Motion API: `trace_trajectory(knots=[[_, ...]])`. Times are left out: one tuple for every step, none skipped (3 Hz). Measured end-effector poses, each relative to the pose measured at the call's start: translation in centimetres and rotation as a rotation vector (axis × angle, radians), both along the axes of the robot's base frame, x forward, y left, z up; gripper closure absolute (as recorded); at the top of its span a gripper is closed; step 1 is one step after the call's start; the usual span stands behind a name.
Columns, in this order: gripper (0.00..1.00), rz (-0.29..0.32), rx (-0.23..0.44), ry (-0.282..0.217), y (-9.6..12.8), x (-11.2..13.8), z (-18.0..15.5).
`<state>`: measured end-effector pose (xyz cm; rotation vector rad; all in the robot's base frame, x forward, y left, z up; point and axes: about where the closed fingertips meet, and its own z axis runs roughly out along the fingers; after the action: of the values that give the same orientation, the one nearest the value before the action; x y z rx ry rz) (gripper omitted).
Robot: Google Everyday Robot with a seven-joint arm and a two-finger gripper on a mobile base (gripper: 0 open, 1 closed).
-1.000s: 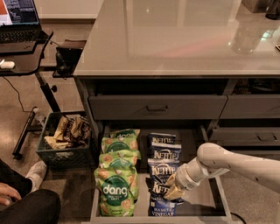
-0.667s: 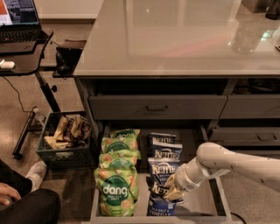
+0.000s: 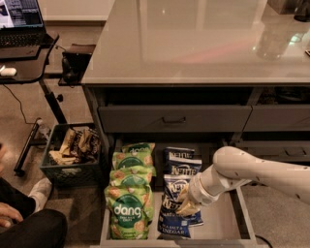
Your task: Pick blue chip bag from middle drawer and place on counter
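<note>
Your tool pinches dark-blue crinkly chip bag in grey metal drawer; bare floor beside right wall.

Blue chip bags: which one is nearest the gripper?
The frontmost blue chip bag, lettered SEA SALT & VINEGAR; the gripper sits on it, the others lie farther back.

I'm watching the gripper sitting below the near edge of the counter, over the middle drawer, covering part of a blue chip bag. Its arm is running off frame rightward. Objects at the counter's far right corner are getting cropped.
</note>
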<state>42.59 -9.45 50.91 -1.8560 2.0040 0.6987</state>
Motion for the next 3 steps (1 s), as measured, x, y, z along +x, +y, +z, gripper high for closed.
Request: trace_trajectory(knots=[[1.00, 0.006, -0.017, -0.003, -0.1, 0.6, 2.4], [1.00, -0.025, -0.025, -0.048, -2.7, 2.0, 6.5], [1.00, -0.061, -0.035, -0.117, -5.7, 3.7, 11.4]])
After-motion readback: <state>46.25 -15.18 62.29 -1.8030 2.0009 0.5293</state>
